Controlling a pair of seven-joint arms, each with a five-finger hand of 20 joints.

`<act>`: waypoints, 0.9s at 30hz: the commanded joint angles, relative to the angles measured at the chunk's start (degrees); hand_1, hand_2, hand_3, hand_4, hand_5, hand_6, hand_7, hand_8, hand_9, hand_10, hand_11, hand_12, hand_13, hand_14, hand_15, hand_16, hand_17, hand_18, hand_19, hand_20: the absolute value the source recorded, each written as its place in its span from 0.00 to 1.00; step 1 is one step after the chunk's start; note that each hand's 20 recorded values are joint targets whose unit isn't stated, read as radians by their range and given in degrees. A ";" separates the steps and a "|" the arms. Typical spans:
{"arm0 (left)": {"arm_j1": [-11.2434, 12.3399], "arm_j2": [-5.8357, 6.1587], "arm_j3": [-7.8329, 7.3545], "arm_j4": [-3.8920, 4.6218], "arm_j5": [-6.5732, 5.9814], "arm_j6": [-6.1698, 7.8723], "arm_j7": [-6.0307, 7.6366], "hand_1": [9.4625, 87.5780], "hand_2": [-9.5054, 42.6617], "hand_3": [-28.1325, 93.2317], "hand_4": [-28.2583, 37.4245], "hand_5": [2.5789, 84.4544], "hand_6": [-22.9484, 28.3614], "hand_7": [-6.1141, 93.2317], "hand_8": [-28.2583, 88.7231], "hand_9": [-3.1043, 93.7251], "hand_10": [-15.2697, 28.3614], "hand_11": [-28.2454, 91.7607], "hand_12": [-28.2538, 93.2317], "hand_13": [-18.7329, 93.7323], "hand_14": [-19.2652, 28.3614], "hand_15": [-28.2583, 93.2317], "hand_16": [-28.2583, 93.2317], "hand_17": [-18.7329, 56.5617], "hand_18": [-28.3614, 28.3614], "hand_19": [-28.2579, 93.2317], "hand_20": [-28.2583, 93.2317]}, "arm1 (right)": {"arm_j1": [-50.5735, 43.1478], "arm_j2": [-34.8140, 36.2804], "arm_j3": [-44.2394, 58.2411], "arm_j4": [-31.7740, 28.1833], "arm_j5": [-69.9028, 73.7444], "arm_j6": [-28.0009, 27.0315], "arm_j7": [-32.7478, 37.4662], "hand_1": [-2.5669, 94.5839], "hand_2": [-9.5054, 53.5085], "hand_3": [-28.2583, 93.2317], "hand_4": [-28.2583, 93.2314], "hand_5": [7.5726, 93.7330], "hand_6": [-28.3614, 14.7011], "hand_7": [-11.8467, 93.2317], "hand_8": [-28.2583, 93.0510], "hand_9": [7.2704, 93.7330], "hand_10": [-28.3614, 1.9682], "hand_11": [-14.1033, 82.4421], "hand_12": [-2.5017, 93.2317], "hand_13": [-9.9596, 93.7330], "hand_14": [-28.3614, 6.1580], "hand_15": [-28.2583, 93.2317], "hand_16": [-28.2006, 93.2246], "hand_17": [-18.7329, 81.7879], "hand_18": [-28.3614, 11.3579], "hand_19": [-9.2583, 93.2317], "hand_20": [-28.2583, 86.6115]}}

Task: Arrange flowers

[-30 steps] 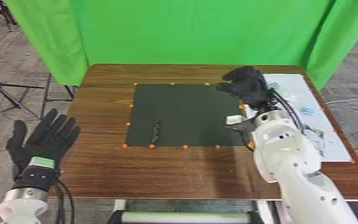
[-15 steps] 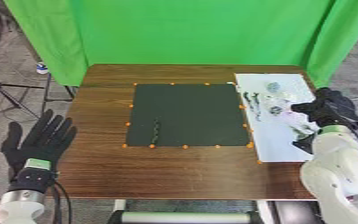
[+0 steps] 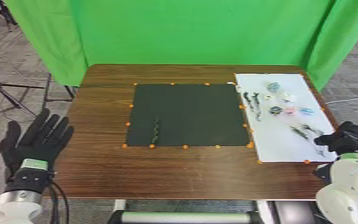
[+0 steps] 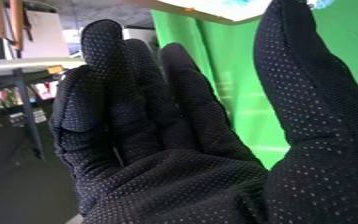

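Shifted farther right and closer in, the dotted-fabric right hand (image 3: 353, 140) has straight, slightly spread fingers.

Brown wooden table (image 3: 184, 175), dark mat (image 3: 184, 115), white sheet (image 3: 278, 147) beside it, orange dots (image 3: 185, 146)

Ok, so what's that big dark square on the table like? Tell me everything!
The dark square lies flat on the brown table. It's a dark greenish grey, plain and not shiny, maybe paper or a thin mat; I can't tell which. Small orange dots run along its edges. A thin green stem lies on its near left part. A white sheet lies close along its right side. The left hand and right hand aren't touching it.
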 commanded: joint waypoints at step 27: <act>0.48 -0.31 0.19 -1.80 -3.22 5.30 -0.15 0.23 0.43 0.83 0.00 0.46 0.61 0.23 0.15 0.42 0.72 0.47 0.32 0.41 0.75 0.58 0.14 0.20 0.73 0.56 0.29 | 3.87 -1.52 -6.07 7.94 -3.38 6.73 0.66 0.62 0.00 0.86 0.01 0.77 0.59 0.45 0.32 0.89 0.62 0.37 0.56 0.82 0.57 0.69 0.54 0.64 0.16 1.00 0.56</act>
